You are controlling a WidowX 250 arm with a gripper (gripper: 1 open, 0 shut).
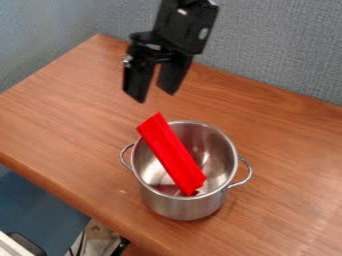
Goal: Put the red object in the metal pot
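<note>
While the wooden table (54, 110) runs bare along its left side, the gripper (151, 87) hangs above it, up and to the left of the pot, its two dark fingers (136, 84) spread apart with nothing between them. Lower and further right stands the metal pot (214, 195), a shiny steel cylinder with no lid and a small loop handle on each side. Inside it leans the red object (171, 152), a long flat bar of plain bright red. Its lower end rests down in the pot towards the right wall, while its upper end rises over the rim at the upper left and sticks out above it. The bar sits tilted, clear of the gripper.
</note>
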